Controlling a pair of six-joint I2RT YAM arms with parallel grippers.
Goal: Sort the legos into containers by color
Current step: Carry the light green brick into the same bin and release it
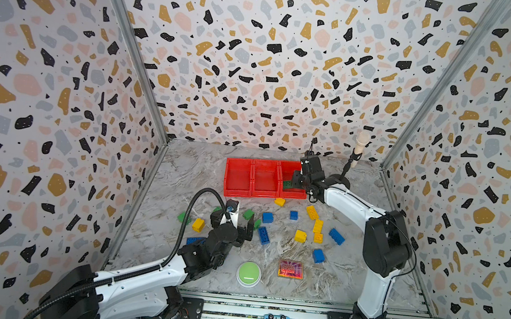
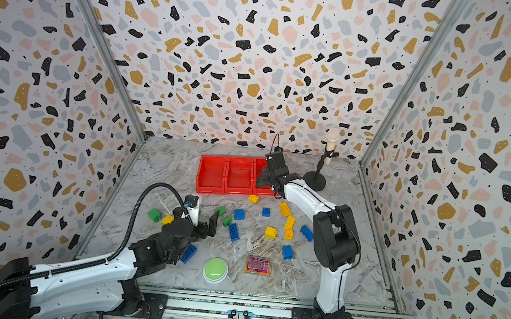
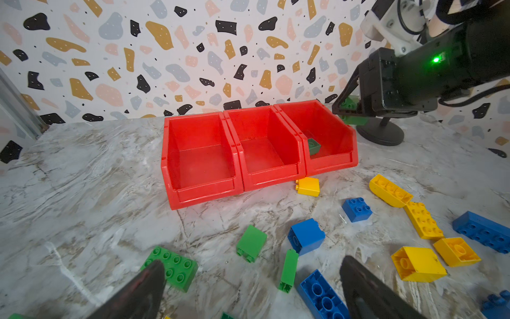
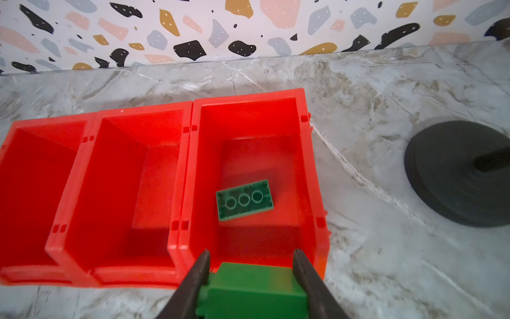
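Note:
Three joined red containers (image 1: 237, 191) (image 2: 211, 190) (image 3: 204, 196) (image 4: 110, 273) stand at the back of the marble table. One green lego (image 4: 244, 199) (image 3: 313, 145) lies upside down in the right-hand container. My right gripper (image 4: 251, 254) (image 1: 294, 179) hovers at that container's front edge, shut on another green lego (image 4: 254, 290). Blue, yellow and green legos lie scattered in front of the containers, among them a blue one (image 1: 267, 217) and a yellow one (image 1: 300, 236). My left gripper (image 3: 251, 263) (image 1: 234, 221) is open, low over green legos (image 3: 251, 241), with nothing between its fingers.
A round green button (image 1: 248, 274) and a shiny pink-orange card (image 1: 291, 268) sit near the front edge. A microphone on a black round-based stand (image 1: 358, 152) (image 4: 458, 174) is right of the containers. Patterned walls close three sides.

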